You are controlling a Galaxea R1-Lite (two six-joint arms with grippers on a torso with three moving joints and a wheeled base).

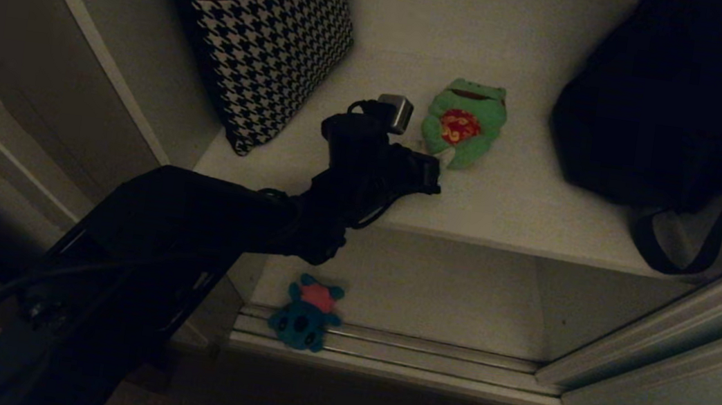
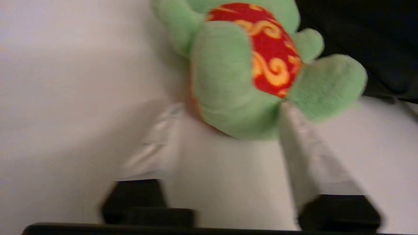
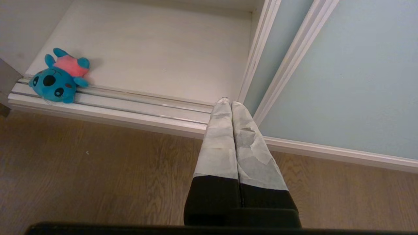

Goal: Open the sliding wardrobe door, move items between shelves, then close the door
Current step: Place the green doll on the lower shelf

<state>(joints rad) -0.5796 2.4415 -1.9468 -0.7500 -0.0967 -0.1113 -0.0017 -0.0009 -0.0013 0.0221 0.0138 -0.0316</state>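
The green frog plush [image 1: 463,124] with a red belly patch sits on the upper shelf [image 1: 513,209]. My left gripper [image 1: 440,160] reaches in over the shelf's front edge, and in the left wrist view its taped fingers [image 2: 298,143] are open on either side of the frog plush's [image 2: 228,81] lower body. The teal plush [image 1: 307,312] with a pink patch lies at the front left of the lower shelf [image 1: 433,289], partly on the floor track [image 1: 425,354]. The sliding wardrobe door [image 1: 694,372] stands slid to the right. My right gripper [image 3: 228,104] hangs shut and empty over the wooden floor.
A houndstooth bag [image 1: 277,45] leans at the upper shelf's back left. A big black bag [image 1: 681,98] fills the shelf's right side, its strap over the front edge. The wardrobe's side wall [image 1: 142,62] stands to the left of my arm.
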